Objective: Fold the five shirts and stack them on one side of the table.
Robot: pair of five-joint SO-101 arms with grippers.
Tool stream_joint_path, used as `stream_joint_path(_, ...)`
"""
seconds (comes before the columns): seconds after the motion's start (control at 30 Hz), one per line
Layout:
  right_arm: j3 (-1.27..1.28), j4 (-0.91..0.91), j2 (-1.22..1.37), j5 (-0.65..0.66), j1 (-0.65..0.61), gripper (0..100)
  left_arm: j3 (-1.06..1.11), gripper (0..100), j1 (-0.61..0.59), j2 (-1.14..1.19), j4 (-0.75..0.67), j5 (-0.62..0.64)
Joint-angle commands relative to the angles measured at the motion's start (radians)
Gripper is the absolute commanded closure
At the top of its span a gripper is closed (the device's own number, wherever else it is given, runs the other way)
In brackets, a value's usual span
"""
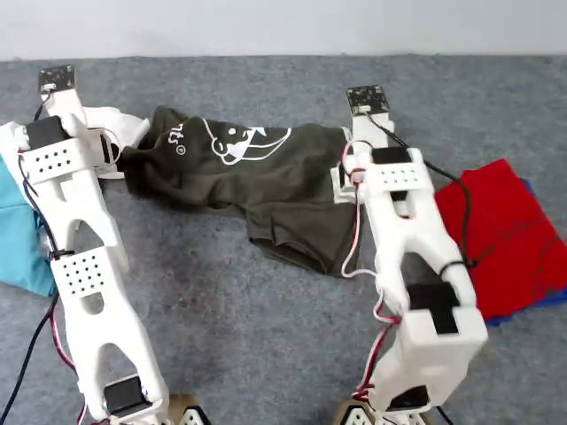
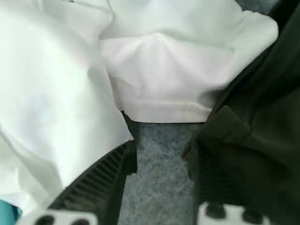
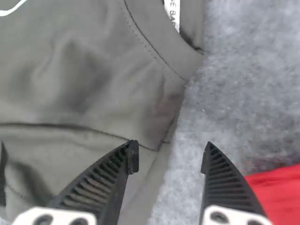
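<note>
While left fingers (image 2: 101,180) and right fingers (image 3: 225,183) stand part open, empty | olive shirt (image 1: 257,181) crumpled, white print up

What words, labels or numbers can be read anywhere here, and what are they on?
White lettering beside the drawing on the dark shirt: too small and tilted to read.
Neck label in that shirt's collar: cut off at the picture's edge, not readable whole.
Red shirt and white shirt: no writing visible.
</note>
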Motion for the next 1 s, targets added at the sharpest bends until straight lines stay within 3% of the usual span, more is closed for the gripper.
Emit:
stream_joint_path(0.0, -0.121, 0.067, 0.087, -0.028, -0.021, 77.5, -0.036, 81, 0.002, -0.069, 0.021, 0.017)
stream_joint_path(0.17, -0.189, 0.171, 0.171, -0.026, -0.062, 77.5, -0.035, 81, 0.008, -0.069, 0.021, 0.017)
stream_joint_path(0.37, -0.201, 0.162, 0.226, -0.025, -0.071, 78.3, -0.033, 81, 0.003, -0.068, 0.021, 0.017)
stream_joint_path(0.57, -0.199, 0.165, 0.239, 0.075, -0.061, 93.5, -0.031, 81, 0.003, -0.068, 0.021, 0.017)
stream_joint_path(0.73, -0.198, 0.185, 0.239, 0.078, -0.002, 94.6, -0.031, 81, 0.003, -0.068, 0.021, 0.017)
stream_joint_path(0.97, -0.204, 0.374, 0.226, 0.107, -0.004, 98.3, -0.031, 81, 0.002, -0.068, 0.021, 0.017)
